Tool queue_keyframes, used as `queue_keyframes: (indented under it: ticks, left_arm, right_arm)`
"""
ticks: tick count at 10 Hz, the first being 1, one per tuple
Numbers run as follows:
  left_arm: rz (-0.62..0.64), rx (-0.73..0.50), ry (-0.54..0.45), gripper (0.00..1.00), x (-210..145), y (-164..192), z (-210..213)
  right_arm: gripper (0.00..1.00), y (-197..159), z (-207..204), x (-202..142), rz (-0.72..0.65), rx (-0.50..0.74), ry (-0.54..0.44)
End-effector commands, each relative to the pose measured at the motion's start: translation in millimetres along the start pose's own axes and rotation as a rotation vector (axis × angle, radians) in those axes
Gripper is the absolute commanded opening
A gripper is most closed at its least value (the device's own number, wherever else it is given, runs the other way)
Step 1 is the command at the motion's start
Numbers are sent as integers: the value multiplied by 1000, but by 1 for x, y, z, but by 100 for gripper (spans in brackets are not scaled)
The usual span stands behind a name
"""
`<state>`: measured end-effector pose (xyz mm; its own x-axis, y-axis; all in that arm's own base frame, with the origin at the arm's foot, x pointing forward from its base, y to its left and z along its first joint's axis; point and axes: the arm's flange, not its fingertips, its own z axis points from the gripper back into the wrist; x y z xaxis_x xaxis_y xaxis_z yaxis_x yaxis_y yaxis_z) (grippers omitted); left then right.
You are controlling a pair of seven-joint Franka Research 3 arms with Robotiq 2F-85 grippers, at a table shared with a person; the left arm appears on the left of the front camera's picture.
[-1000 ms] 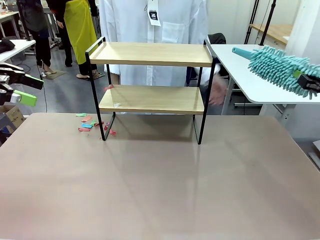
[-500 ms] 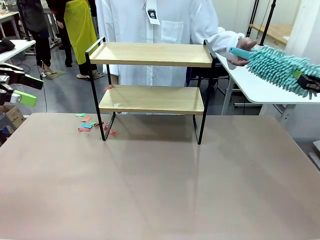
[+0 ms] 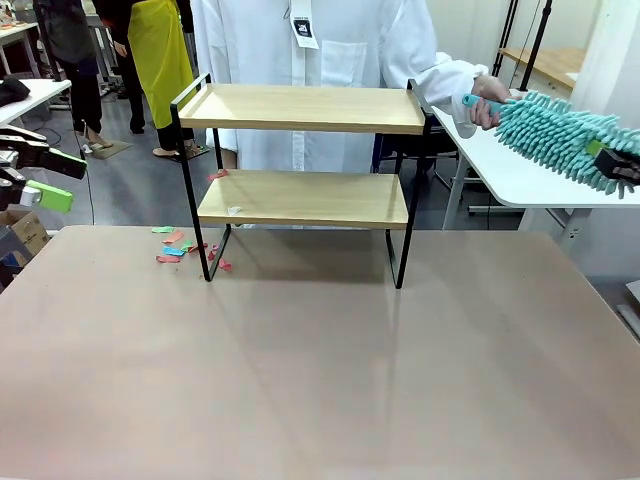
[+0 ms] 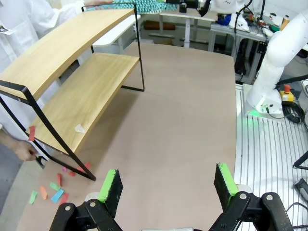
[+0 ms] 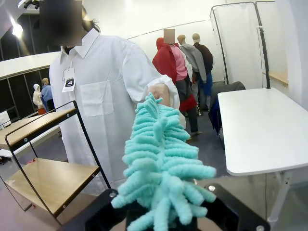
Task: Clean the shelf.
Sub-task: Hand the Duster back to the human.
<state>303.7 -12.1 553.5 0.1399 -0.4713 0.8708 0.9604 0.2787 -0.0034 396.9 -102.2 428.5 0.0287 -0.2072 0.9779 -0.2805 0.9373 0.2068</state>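
The shelf (image 3: 300, 108) stands at the far side of the beige table, with two light wooden boards in a black frame. A white scrap (image 3: 232, 210) lies on its lower board. My right gripper (image 3: 621, 166) is at the far right, shut on the fluffy head of a teal duster (image 3: 555, 130). The person's hand (image 3: 487, 92) grips the duster's handle. In the right wrist view the duster (image 5: 161, 159) runs from my right gripper (image 5: 163, 211) up to that hand (image 5: 161, 94). My left gripper (image 3: 62, 182) hangs open and holding nothing beyond the table's left edge, and it (image 4: 168, 183) looks down at the shelf (image 4: 86, 96).
Coloured paper scraps (image 3: 175, 245) lie on the table by the shelf's left leg, and the scraps (image 4: 48, 192) also show in the left wrist view. A white side table (image 3: 520, 170) stands at the right under the duster. The person in a white coat (image 3: 320, 50) stands behind the shelf.
The person's hand came up from behind the shelf and took hold of the duster's handle. Neither arm has moved.
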Motion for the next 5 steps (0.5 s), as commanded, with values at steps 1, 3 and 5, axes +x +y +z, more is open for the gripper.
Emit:
queue_keyframes:
  ticks: [1, 3, 5]
  left_arm:
    - [-18, -6, -27, 100, 2, 2, -3]
    - [-18, -6, -27, 100, 2, 2, -3]
    - [-18, -6, -27, 100, 2, 2, -3]
  right_arm:
    - [17, 1, 1, 3, 9, -7, -3]
    - [74, 0, 3, 2, 2, 14, -5]
    - [100, 1, 10, 15, -28, 37, -6]
